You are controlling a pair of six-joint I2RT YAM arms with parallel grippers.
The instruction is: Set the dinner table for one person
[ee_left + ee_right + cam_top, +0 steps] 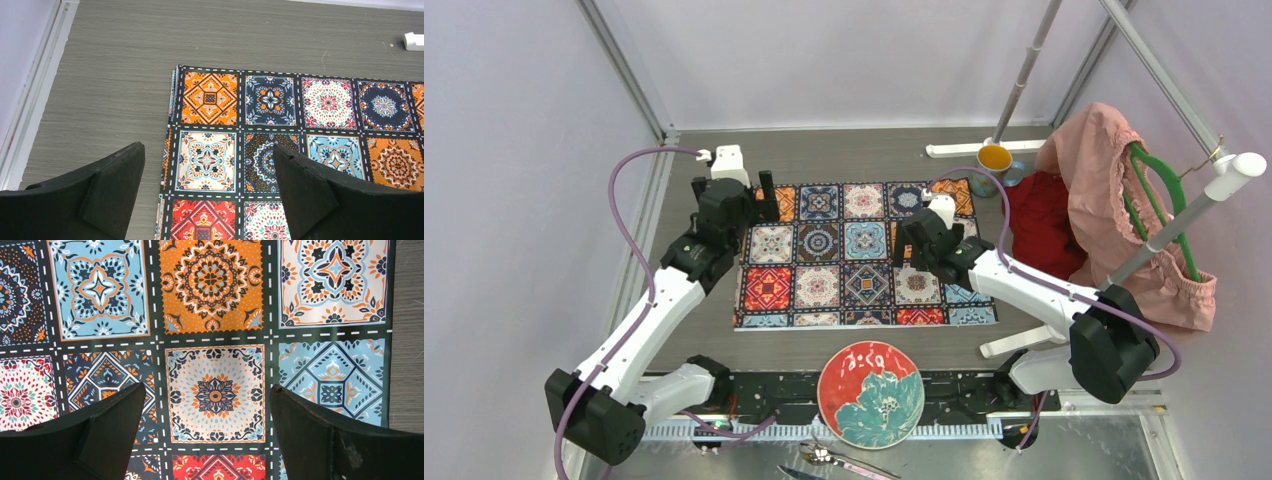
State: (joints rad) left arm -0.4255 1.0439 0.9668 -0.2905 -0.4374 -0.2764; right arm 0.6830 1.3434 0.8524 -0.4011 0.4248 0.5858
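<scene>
Gaping wide, empty, above the mat [844, 288]: left gripper [207, 150], right gripper [207, 390]; cup [994, 160] contents unclear.

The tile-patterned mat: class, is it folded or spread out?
Spread: the mat lies flat on the dinner table, its full grid of tile squares showing.

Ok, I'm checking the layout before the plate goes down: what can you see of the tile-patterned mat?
The mat is a rectangular cloth printed with ornate squares in orange, blue, red and cream, split by dark bands with white dashes. It lies flat and spread on the dinner table, long side left to right. The open left gripper hangs over its far-left corner, the open right gripper over its right part.
</scene>
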